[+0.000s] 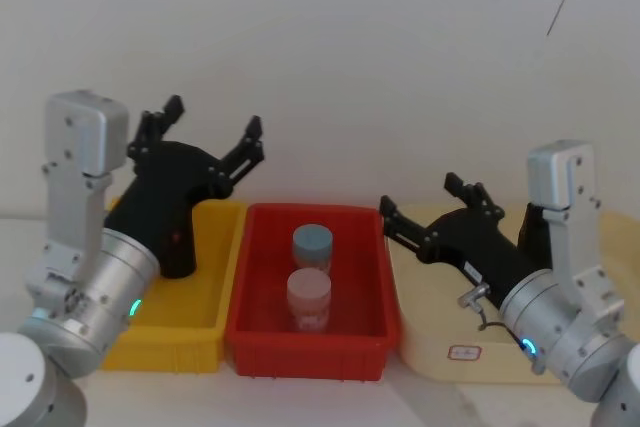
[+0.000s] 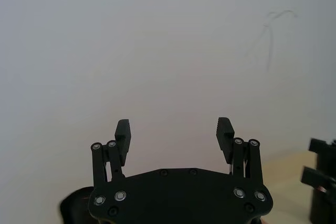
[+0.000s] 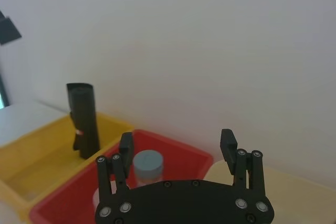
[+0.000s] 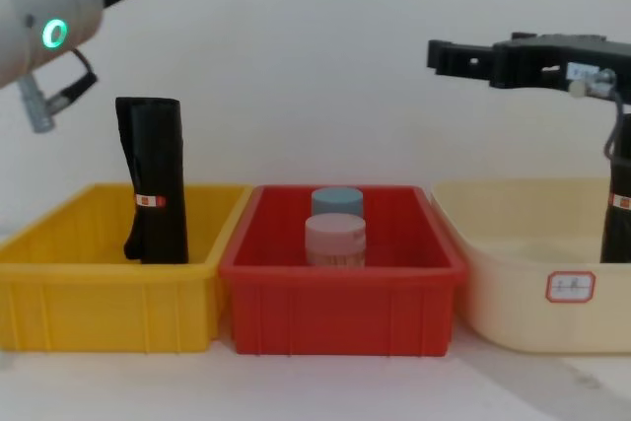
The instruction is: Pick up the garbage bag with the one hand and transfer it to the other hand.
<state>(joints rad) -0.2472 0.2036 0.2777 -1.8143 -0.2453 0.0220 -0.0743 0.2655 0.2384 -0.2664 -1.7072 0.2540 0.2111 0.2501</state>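
garbage bag (image 4: pixel 153 179) upright in yellow bin (image 4: pixel 59 244), long axis vertical | left fingers (image 1: pixel 250 139) spread wide, empty, above it (bag at about 7 o'clock of them, head view) | right fingers (image 1: pixel 465 190) parted, empty, well apart at 3 o'clock | left arm nearer

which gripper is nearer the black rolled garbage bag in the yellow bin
Left. The left gripper hovers above the yellow bin holding the black rolled garbage bag; the right gripper is over the cream bin.
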